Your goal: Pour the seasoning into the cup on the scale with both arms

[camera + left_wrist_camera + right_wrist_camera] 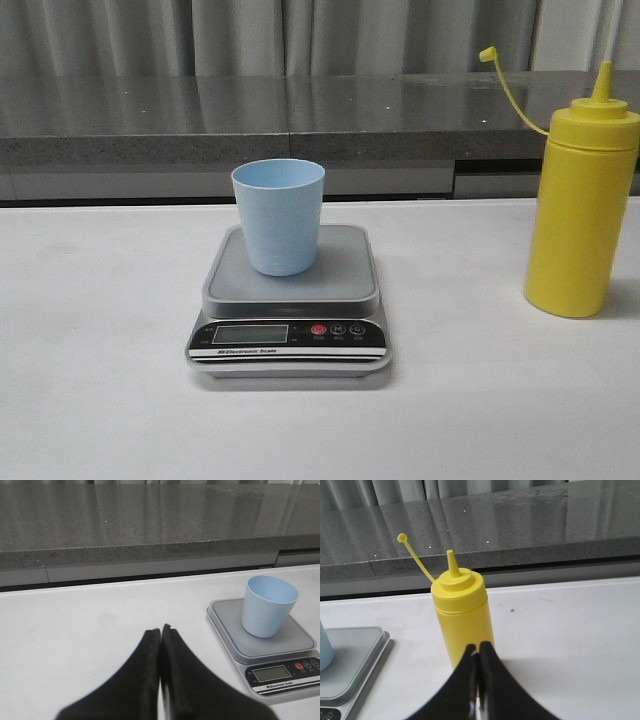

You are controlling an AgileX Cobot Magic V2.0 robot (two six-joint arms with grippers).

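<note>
The pale blue cup point(279, 216) stands upright on the steel platform of the silver-grey scale point(290, 300) at the table's middle. The yellow seasoning bottle point(582, 205) stands upright on the table to the right, its cap strap hanging off to the left. Neither gripper shows in the front view. In the left wrist view my left gripper point(161, 630) is shut and empty, over bare table left of the scale point(285, 672) and cup point(269, 605). In the right wrist view my right gripper point(478, 647) is shut and empty, in front of the bottle point(462, 615).
A dark grey stone counter point(300, 115) runs along the back of the white table point(100, 380), with curtains behind it. The scale's corner point(355, 662) lies left of the bottle in the right wrist view.
</note>
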